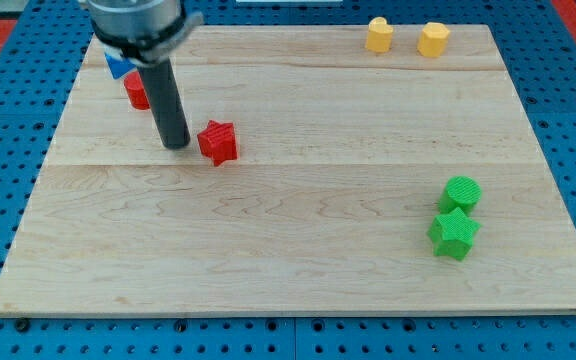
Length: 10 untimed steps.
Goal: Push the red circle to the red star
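Red circle (135,91) sits far left, partly hidden behind the rod, a blue block (118,66) just beyond it. My tip (176,145) rests between circle and red star (218,142), just left of the star. Two yellow blocks (379,35) (433,39) lie far right; green circle (461,192) touches green star (454,233) near right. No pincer exists.
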Each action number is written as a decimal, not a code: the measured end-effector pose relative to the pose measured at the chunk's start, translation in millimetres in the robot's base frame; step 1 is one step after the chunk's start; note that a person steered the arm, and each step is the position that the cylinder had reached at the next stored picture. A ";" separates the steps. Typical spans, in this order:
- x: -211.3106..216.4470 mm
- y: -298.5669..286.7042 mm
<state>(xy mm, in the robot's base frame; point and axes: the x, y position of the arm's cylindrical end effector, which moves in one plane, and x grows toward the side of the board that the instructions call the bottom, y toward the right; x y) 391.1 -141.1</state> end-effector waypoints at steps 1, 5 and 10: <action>-2.5 45.4; 78.5 145.3; -76.3 61.4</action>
<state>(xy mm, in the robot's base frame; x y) 314.8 -79.7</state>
